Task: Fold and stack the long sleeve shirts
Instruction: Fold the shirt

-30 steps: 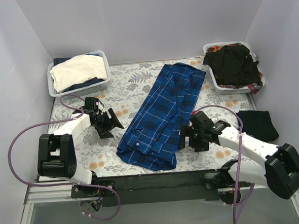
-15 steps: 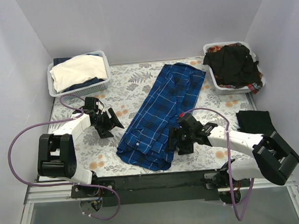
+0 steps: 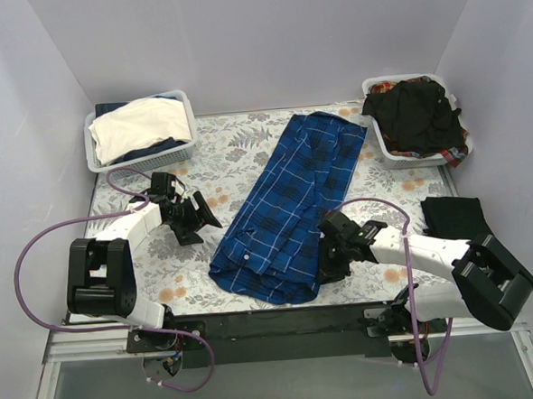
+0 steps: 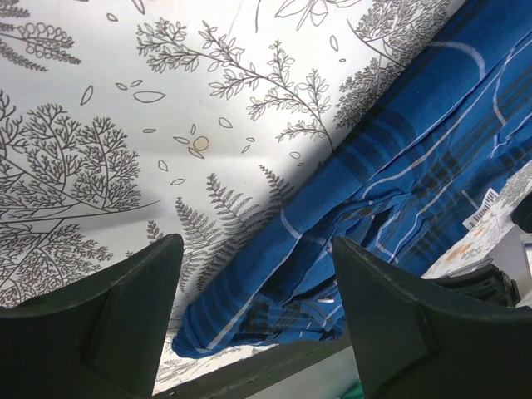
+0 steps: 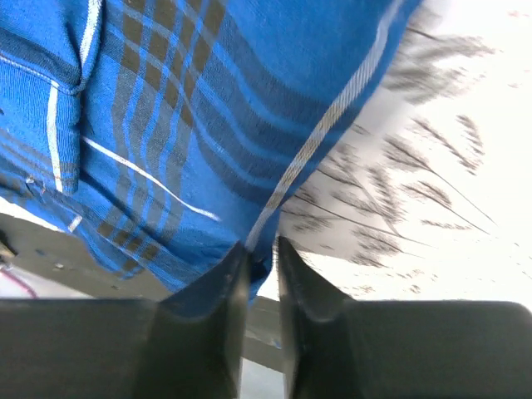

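Blue plaid shirt [image 3: 290, 207] lies mid-frame, soft and floppy, bound to sag when lifted; right gripper [image 5: 262, 245] nips its lower-right hem, a sensible hold; left gripper [image 4: 256, 249], jaws apart, hovers left of it.

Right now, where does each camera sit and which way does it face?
Top external: above and behind the robot, looking down at the table; left hand and right hand show.
Left wrist: behind the open left hand, facing table and blue plaid shirt.
Right wrist: behind the right hand, facing down; its fingers pinch the shirt's edge.
Shared: all three show that shirt.
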Available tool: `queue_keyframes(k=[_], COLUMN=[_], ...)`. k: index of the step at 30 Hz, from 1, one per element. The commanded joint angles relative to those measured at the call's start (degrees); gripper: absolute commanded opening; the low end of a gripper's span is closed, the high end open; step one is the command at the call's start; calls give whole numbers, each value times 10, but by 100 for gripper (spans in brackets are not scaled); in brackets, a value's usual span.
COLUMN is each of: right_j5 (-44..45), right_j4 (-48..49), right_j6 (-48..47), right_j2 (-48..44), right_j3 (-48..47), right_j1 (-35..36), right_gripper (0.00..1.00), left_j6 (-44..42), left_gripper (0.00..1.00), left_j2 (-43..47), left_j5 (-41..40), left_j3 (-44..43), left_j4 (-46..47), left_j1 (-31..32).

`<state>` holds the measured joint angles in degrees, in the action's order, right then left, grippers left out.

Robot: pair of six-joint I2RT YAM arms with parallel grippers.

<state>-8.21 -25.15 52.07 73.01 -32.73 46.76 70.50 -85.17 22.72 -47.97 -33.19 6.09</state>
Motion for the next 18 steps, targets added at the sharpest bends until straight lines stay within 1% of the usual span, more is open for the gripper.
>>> queue_keyframes(k=[1,2,3,4,7,8,11,12,18], right_j5=[47,50,59,64,77,78,79,99,101], right_j4=[-71,-75,-77,-79,-84,-86,-95,-98,-115], right_j6=[-3,0,0,1,6,5,10,13,22], right_j2=[-39,-43,-49,-52,-61,-62,-69,-73,-89], right_j3=[19,24,25,25,24,23,24,23,31], right_j1=[3,3,3,3,3,3,1,-2,-38], right_gripper=[21,15,3,1,1,1,1,1,1], left_j6=[-5,-8,-11,-12,-16,-18,-13,-11,-1], left_gripper=[72,72,72,72,73,73,73,73,73], left_j2=[10,11,14,16,29,34,48,51,62], left_j5=[34,40,47,52,71,96,118,123,160], left_j3=[2,6,9,14,26,29,41,45,93], left_j4=[19,22,25,26,33,37,40,37,46], left_j1=[-4,-4,-4,-5,-4,-3,9,13,35])
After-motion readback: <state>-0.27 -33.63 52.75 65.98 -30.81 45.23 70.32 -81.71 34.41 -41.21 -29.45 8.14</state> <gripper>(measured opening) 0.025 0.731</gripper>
